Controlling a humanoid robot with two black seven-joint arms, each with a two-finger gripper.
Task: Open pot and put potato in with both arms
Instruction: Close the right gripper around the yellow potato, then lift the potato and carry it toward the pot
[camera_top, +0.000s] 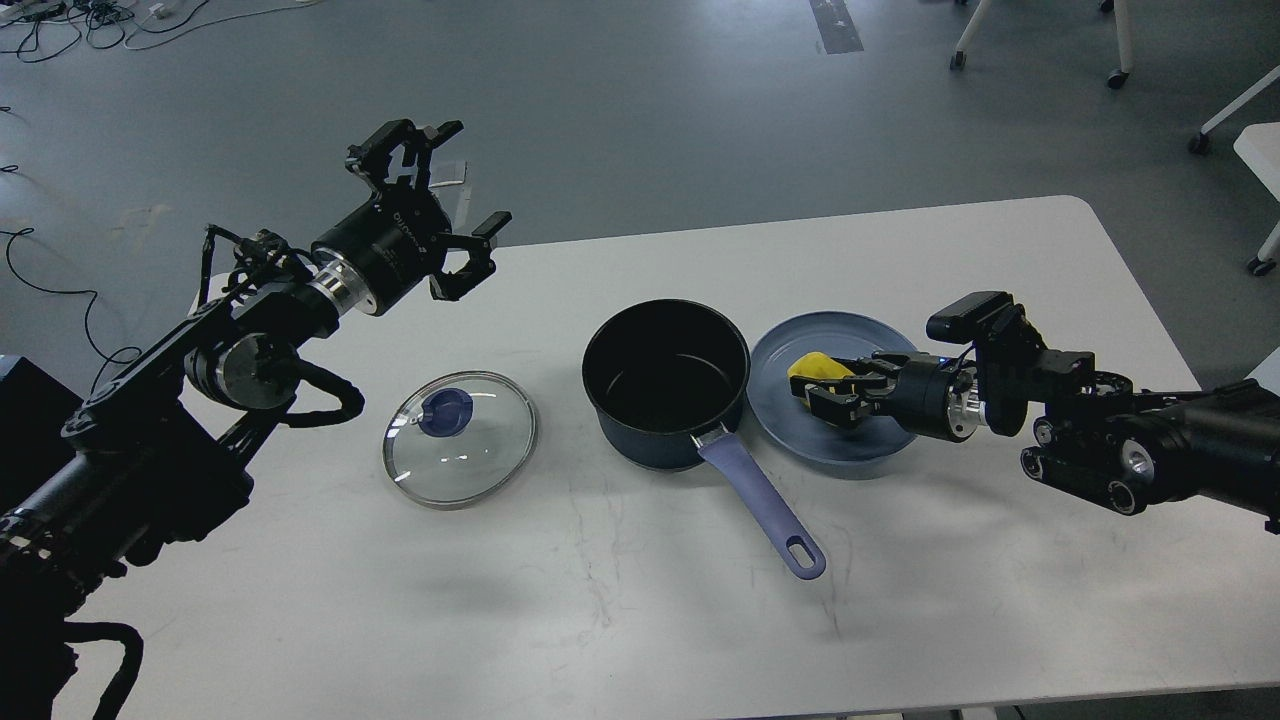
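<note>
Yellow potato looks smooth, firm and light; right fingers close around its middle on the plate. Left fingers are spread wide, empty; pot stands open.

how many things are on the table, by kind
pot: 1
lid: 1
plate: 1
potato: 1
total: 4
</note>
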